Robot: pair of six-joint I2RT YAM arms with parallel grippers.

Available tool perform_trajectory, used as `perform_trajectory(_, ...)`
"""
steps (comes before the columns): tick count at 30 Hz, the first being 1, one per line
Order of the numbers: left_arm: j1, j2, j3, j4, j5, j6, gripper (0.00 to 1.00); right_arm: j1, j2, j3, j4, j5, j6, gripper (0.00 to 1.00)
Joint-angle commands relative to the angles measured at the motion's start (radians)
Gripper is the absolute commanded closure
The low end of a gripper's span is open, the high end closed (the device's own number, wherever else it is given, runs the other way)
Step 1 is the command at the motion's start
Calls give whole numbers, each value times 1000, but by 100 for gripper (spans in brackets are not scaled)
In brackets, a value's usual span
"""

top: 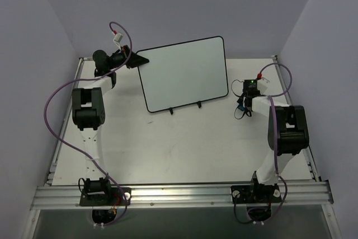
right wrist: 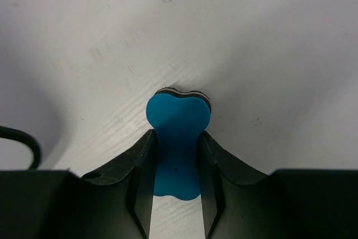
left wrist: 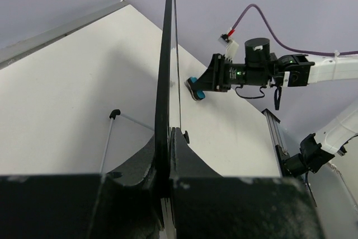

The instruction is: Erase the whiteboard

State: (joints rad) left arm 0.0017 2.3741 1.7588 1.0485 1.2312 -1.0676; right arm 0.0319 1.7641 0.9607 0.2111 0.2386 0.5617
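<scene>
Right tool point(right wrist: 176, 141): pressed onto the blue eraser point(right wrist: 179, 117) at its narrow waist, the eraser's far end down at the counter point(right wrist: 268, 37).
Left tool point(left wrist: 169, 134): pinching the whiteboard point(left wrist: 167, 54) by its edge, board rising straight ahead of it.
Whiteboard: just left of the right tool; no marks visible from above.
Doing it well: probably lift the eraser, lay it flat on the board and wipe lightly against the left pinch.

A robot lab cell: white table point(top: 184, 144), plain walls point(top: 184, 4), aluminium rail point(top: 179, 194).
</scene>
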Motion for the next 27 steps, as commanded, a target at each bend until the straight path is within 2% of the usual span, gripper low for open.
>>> perform_trajectory(1, -6, -38, 24, 107, 166, 184, 97, 3, 40, 6, -47, 63, 33, 100)
perform_trajectory(4, 23, -44, 22, 102, 162, 189, 97, 3, 78, 29, -73, 79, 41, 99)
perform_trajectory(7, 24, -41, 22, 99, 159, 190, 96, 5, 106, 49, -99, 77, 41, 81)
perform_trajectory(8, 24, -41, 21, 97, 157, 190, 96, 5, 110, 61, -105, 82, 44, 71)
perform_trajectory(10, 24, -39, 21, 97, 157, 192, 96, 5, 106, 64, -113, 85, 47, 68)
perform_trajectory(11, 24, -38, 22, 97, 157, 192, 96, 5, 98, 56, -111, 85, 49, 46)
perform_trajectory(18, 24, -39, 25, 87, 162, 195, 93, 5, -31, 38, -116, 68, 41, 33)
perform_trajectory(22, 24, -47, 21, 68, 156, 210, 86, 8, -139, 35, -139, 56, 24, 28)
perform_trajectory(23, 24, -47, 18, 64, 156, 219, 84, 8, -156, 33, -144, 54, 15, 1)
perform_trajectory(27, 30, -55, 10, 28, 154, 251, 80, 10, -262, 10, -136, 48, -6, 0)
